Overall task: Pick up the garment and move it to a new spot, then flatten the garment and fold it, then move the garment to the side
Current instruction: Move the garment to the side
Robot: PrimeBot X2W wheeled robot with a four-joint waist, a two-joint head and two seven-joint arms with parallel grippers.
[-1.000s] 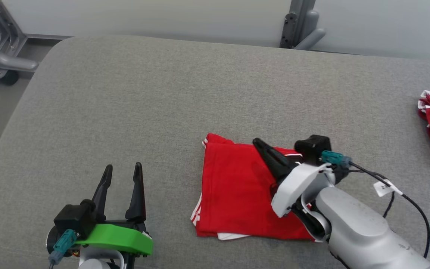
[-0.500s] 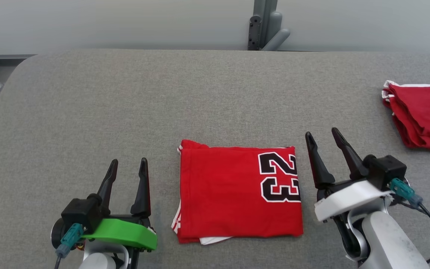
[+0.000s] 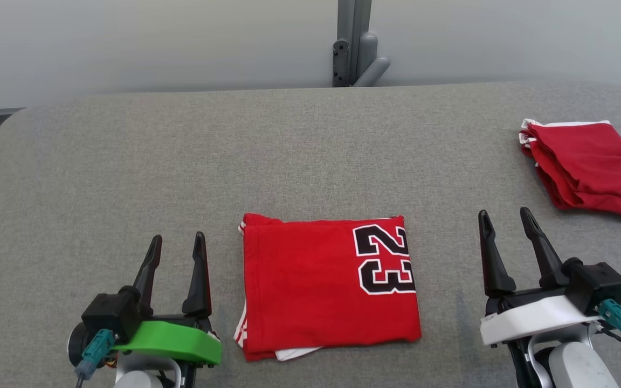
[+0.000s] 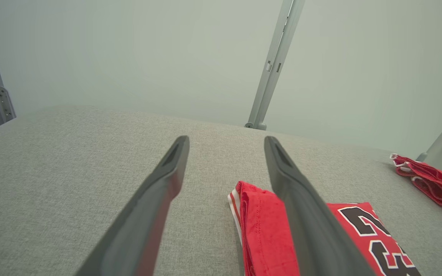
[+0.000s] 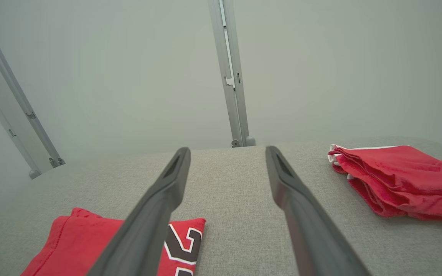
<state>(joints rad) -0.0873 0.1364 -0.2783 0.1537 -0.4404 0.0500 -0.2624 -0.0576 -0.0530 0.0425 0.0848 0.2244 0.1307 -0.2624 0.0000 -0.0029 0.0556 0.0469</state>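
Between the left claw (image 3: 177,238) and right claw (image 3: 504,214), both spread, lies the folded shirt (image 3: 310,291). Folding seems done; next, pinch it and slide it aside.

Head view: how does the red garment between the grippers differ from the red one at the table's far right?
The centre garment lies flat in a neat rectangle; the far-right garment is a looser, skewed bundle. The centre garment shows a black 23; the far-right garment shows no number. Both are red with white trim, lying free on the table.
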